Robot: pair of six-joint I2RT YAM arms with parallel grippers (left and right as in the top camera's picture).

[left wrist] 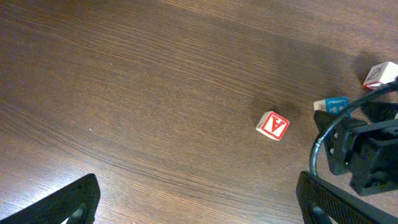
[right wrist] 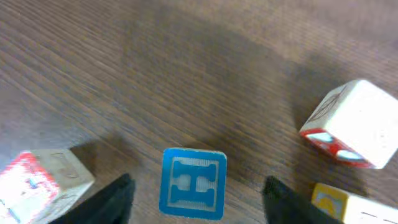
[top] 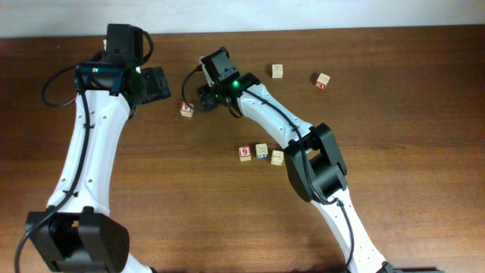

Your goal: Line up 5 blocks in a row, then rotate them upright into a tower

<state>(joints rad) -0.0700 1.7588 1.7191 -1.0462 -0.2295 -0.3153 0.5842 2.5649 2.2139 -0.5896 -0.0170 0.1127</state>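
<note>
Cubes of light wood, small and square-edged with printed faces, lie on the dark grained table. Six show from above, and the wrist views reveal at least one more under the right arm: the blue-faced block, left of centre on the far side. The right gripper straddles it, fingers apart and, as far as the blur allows, touching neither side. The red "9" block, blue-marked block and yellow-marked block form a row mid-table. The left gripper hangs wide open.

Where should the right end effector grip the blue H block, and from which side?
Its two opposite side faces, from above at a slant: the blue H block lies flat, H face up, between the open fingers of the right end effector.
</note>
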